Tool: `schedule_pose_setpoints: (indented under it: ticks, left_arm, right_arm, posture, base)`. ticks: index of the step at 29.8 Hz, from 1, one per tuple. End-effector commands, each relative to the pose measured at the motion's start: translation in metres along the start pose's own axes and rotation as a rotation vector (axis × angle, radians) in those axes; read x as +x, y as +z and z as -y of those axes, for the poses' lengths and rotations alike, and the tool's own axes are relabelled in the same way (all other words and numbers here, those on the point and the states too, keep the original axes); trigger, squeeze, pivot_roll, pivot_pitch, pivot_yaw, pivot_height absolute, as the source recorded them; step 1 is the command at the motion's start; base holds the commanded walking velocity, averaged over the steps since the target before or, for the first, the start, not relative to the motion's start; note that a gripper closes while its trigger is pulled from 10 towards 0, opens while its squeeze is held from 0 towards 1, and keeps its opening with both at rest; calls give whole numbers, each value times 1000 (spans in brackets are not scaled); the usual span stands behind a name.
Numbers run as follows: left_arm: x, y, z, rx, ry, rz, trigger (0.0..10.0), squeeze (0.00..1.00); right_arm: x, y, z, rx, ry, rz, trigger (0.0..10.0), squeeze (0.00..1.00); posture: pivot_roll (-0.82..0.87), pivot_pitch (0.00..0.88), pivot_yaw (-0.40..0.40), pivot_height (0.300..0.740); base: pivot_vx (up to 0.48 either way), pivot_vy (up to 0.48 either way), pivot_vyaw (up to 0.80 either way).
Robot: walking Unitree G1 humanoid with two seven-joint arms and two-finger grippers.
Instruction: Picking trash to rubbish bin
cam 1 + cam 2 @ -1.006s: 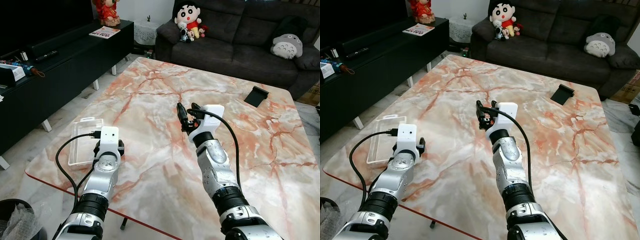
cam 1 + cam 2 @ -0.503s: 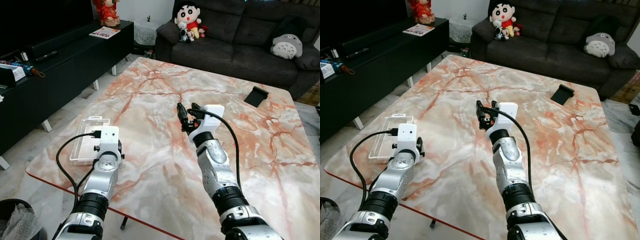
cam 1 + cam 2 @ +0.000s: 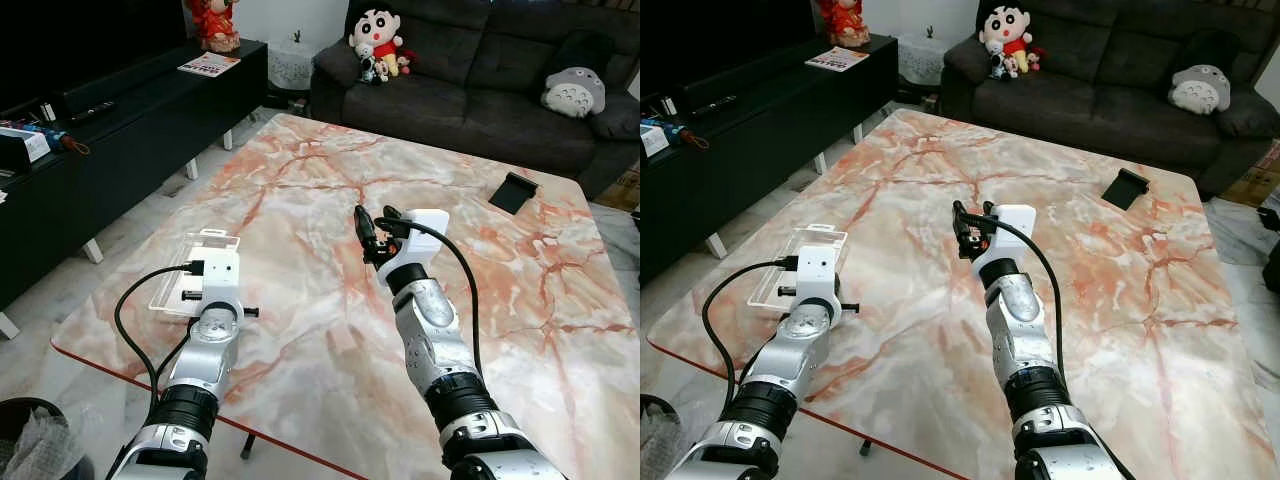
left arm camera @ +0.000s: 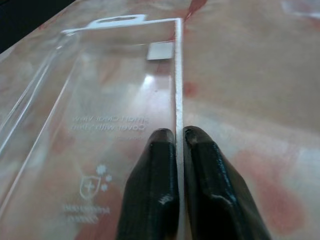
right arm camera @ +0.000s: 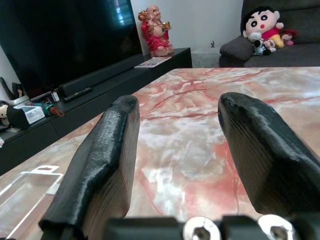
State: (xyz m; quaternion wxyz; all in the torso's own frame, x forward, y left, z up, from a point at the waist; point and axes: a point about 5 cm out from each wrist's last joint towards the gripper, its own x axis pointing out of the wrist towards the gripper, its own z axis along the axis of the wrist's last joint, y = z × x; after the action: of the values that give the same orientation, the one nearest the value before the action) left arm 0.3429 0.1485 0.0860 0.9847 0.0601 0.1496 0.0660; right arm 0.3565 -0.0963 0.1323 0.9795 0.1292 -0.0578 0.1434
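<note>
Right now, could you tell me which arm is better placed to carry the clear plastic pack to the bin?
Left. The left tool is already shut on the pack, pinching its edge near the table's left corner. The right tool hangs open over mid-table, well away from the pack and holding nothing.

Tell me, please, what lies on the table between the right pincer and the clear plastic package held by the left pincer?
Nothing: in the left eye view, only bare marble table separates the open right pincer from the clear plastic package, which the left pincer pinches by its edge.
</note>
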Motion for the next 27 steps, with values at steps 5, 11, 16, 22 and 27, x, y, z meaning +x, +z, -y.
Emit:
schedule_pose_setpoints:
  ticks: [5,11,16,22,27]
  left_arm:
    - [-1,21,8,-43,-30,106,0,0]
    - [-4,42,8,-40,-17,258,3882,0]
    - [-10,60,8,-26,-4,398,10000,0]
    - [-21,86,9,12,5,594,10000,0]
    - [-27,95,12,55,6,679,10000,0]
  right_arm:
    - [2,4,3,-2,-7,6,10000,0]
    - [2,6,3,-2,-10,16,10000,0]
    - [3,17,7,16,-46,85,10000,0]
    - [3,27,15,-16,-79,142,10000,0]
    - [4,31,21,-19,-115,159,10000,0]
  posture:
    - [211,0,-109,740]
    - [211,0,-113,740]
    - [211,0,-113,740]
    - [213,0,-115,740]
    - [212,0,-115,740]
  base:
    - [0,0,0]
    - [0,0,0]
    - [0,0,0]
    - [0,0,0]
    - [0,0,0]
